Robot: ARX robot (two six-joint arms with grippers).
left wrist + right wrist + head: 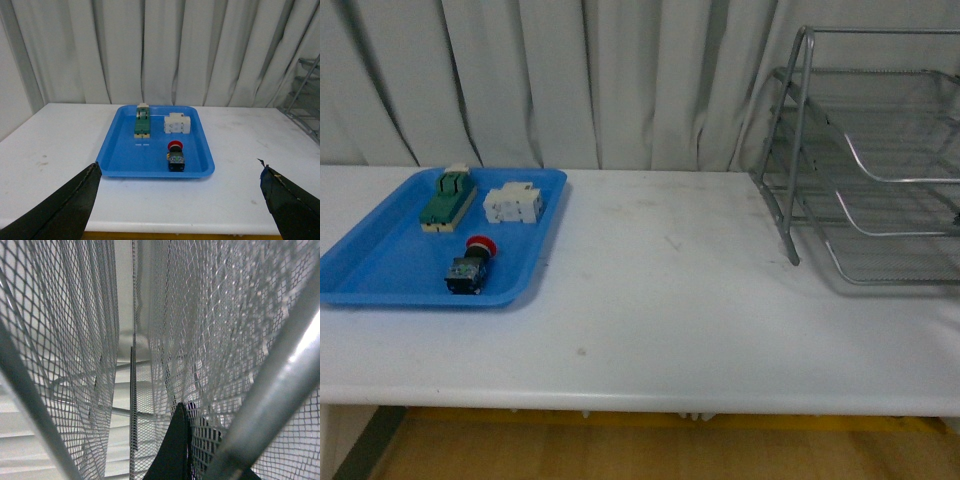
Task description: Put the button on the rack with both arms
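Left gripper [179,166], the nearer arm's, jaws wide apart, faces the button [175,155] straight ahead, lying lengthwise away from it.

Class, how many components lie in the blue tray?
3: a green switch block far left, a white block beside it, the button nearest the robot. None seems hidden.

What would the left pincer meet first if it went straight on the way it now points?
Most likely the curtain behind the table: the open left pincer points nearly level towards it, well above the blue tray and the button. Depth is unclear.
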